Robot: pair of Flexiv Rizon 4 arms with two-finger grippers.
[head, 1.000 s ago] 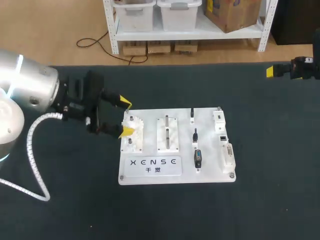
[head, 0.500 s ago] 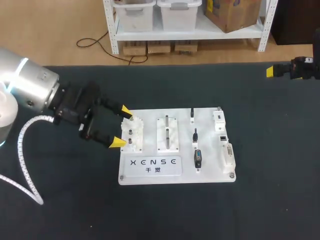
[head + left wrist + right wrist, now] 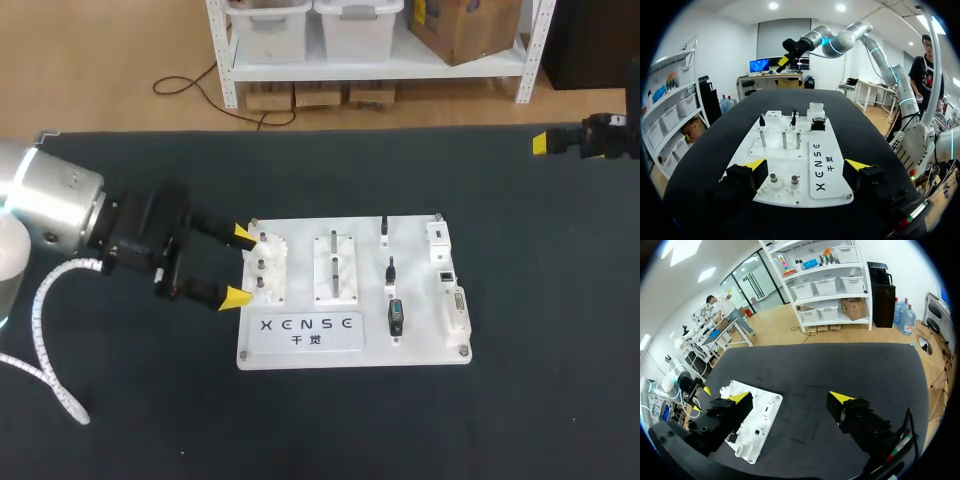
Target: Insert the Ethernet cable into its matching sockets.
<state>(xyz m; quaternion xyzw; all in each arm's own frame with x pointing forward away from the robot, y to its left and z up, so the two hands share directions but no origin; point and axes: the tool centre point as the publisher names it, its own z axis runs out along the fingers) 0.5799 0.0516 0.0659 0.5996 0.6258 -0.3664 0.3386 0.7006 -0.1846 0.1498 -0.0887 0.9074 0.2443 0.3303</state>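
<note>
left tool (image 3: 240,266) released, fingers spread wide at the left end of the white board (image 3: 420,335), nothing gripped. the peg block (image 3: 264,270) sits just ahead of the gap. whether a tip touches the board edge i cannot tell

right tool (image 3: 790,397) also released and empty, held over the far right edge of the bench (image 3: 500,420), well apart from the board - my read is it's parked clear of the left arm's work

the board lies flat mid-bench with its parts facing up, so i'd expect any insertion to go straight down

task parts:
- the small dark port (image 3: 446,274) in the board's right column, between the white block (image 3: 438,240) and the long connector (image 3: 457,308), looks like the ethernet socket, but it's too small to confirm
- i can't make out any loose cable. short black plugs (image 3: 391,268) stand in the column just beside it - one may be the ethernet end, type not readable
- only one tip of the right tool shows in full in the head view
</note>
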